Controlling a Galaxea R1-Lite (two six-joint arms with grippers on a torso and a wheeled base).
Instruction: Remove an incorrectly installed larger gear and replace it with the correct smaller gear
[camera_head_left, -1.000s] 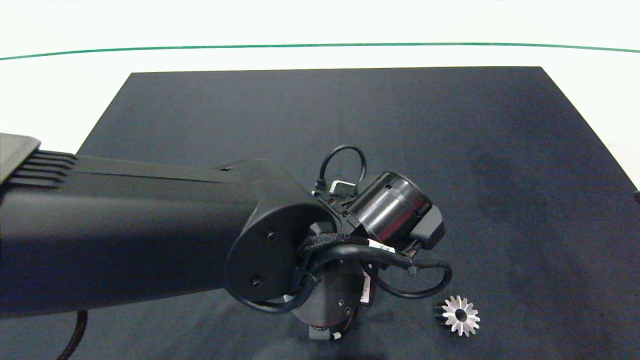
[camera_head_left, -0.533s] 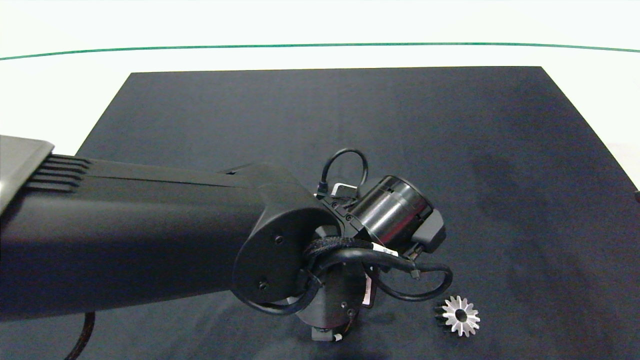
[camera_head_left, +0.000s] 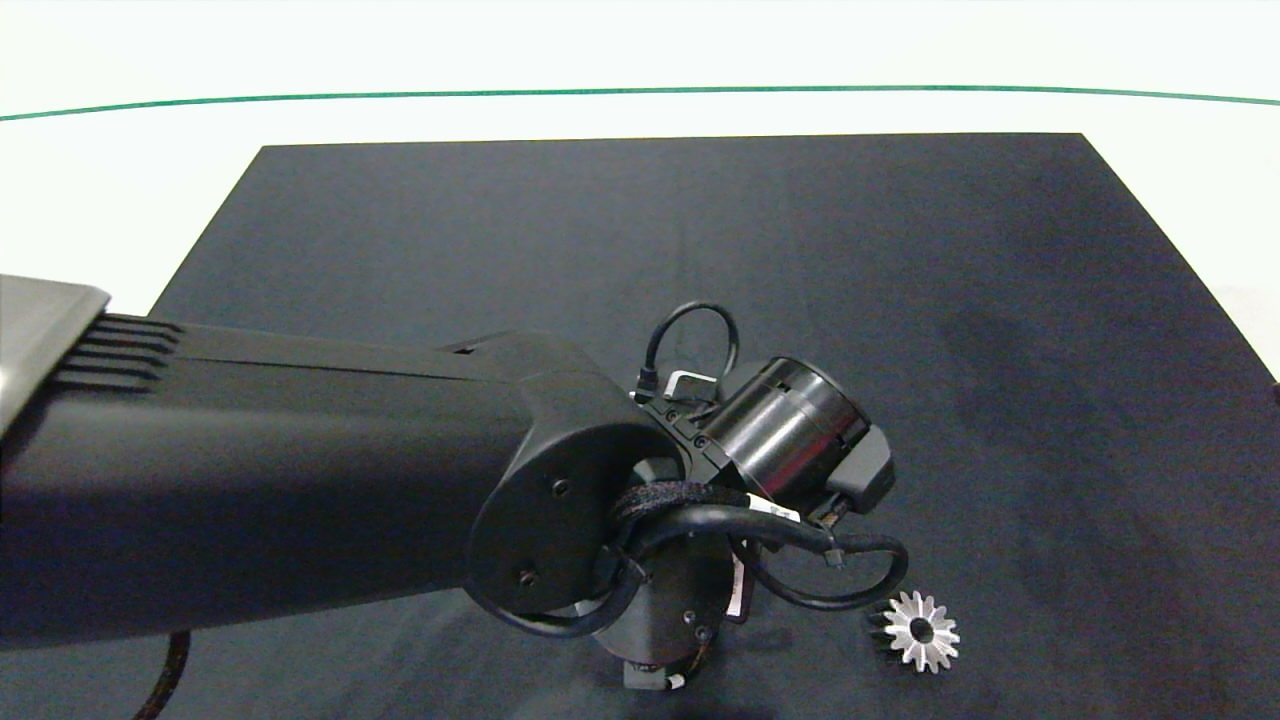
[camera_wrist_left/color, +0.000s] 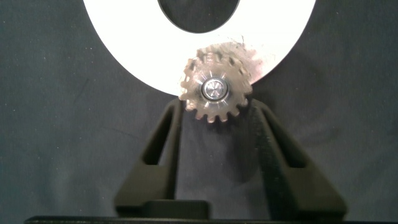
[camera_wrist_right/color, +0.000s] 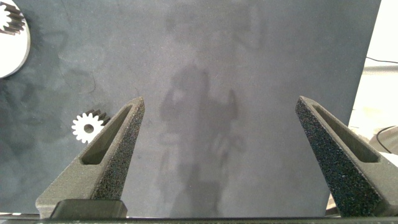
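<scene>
Left tool (camera_wrist_left/color: 214, 106) grips smaller gear (camera_wrist_left/color: 215, 88); fingertips hidden.

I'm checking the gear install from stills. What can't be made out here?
Head view: the left arm hides the smaller gear, its white plate and the left gripper; the right gripper does not show.
Left wrist view: the plate runs off the edge.
Right wrist view: a corner crops the smaller gear; the larger gear is tiny.

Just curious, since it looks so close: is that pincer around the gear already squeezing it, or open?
Cannot tell for sure. The left pincer straddles the gear on its pin, fingers at its teeth on both sides.
</scene>
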